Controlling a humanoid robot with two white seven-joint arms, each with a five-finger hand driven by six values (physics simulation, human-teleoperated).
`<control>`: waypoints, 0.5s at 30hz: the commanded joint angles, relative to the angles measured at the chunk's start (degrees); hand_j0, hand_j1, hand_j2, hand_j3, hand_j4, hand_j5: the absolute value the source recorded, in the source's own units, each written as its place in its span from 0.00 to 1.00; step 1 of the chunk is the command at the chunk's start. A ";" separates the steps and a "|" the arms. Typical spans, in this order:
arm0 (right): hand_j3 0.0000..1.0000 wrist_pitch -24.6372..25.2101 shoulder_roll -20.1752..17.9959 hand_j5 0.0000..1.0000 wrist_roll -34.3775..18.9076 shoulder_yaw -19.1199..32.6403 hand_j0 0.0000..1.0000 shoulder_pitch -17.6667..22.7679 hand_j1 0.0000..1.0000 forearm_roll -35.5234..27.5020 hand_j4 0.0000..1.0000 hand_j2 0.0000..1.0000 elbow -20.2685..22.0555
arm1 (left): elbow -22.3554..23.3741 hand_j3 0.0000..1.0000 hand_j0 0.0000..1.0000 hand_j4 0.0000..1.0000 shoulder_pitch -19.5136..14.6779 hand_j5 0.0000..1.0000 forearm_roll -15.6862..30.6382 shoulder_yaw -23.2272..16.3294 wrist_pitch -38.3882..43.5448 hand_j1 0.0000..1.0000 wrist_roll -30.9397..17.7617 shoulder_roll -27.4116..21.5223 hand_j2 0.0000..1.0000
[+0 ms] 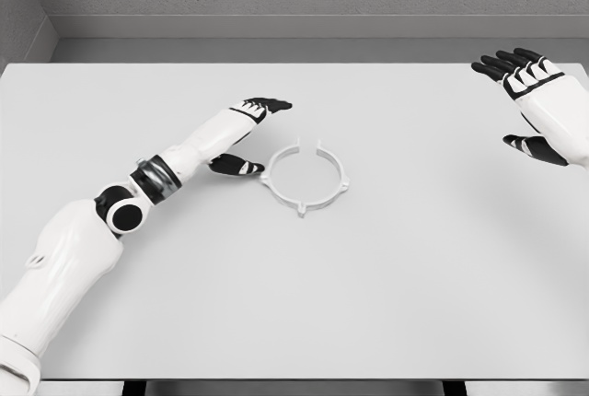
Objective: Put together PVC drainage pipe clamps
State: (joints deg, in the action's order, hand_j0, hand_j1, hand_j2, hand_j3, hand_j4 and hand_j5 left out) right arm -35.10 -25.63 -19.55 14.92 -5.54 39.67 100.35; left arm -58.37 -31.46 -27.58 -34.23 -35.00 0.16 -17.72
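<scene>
The left arm is entering from the lower left corner and stretching diagonally up across the white tabletop (pixel 414 304). At its end, the left robot hand (pixel 247 133) is lying flat and low over the surface, its dark-tipped fingers (pixel 269 104) reaching out straight and its thumb (pixel 236 166) splaying away toward the ring; it is gripping nothing. Just right of that thumb, a white PVC pipe clamp (pixel 306 178) is lying flat on the tabletop near the middle, a thin open ring with a gap at its far side and small lugs sticking out around its rim. Thumb and clamp are sitting close, though contact cannot be judged. Well apart, at the far right edge, the right robot hand (pixel 532 101) is hovering with its fingers spread and relaxed, also holding nothing.
</scene>
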 commanded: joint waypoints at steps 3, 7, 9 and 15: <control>1.00 0.10 -0.03 1.00 0.04 0.02 1.00 0.00 1.00 -0.38 1.00 1.00 0.02 | -0.87 1.00 1.00 1.00 0.53 1.00 0.34 0.05 0.00 1.00 0.02 0.06 1.00; 1.00 0.10 -0.03 1.00 0.04 0.02 1.00 0.00 1.00 -0.38 1.00 1.00 0.02 | -1.04 1.00 1.00 1.00 0.53 1.00 0.34 0.05 0.00 1.00 0.02 0.15 1.00; 1.00 0.10 -0.03 1.00 0.04 0.02 1.00 0.00 1.00 -0.38 1.00 1.00 0.02 | -0.96 1.00 1.00 1.00 0.53 1.00 0.51 0.13 0.00 1.00 0.02 0.15 1.00; 1.00 0.10 -0.03 1.00 0.04 0.02 1.00 0.00 1.00 -0.38 1.00 1.00 0.02 | -0.52 1.00 1.00 1.00 0.09 1.00 1.30 3.21 0.00 1.00 0.11 -0.47 1.00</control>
State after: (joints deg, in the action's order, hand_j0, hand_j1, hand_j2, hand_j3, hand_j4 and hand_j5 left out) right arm -35.10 -25.67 -19.55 14.92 -5.54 39.67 100.35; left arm -59.02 -31.38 -26.84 -32.47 -35.00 0.20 -17.97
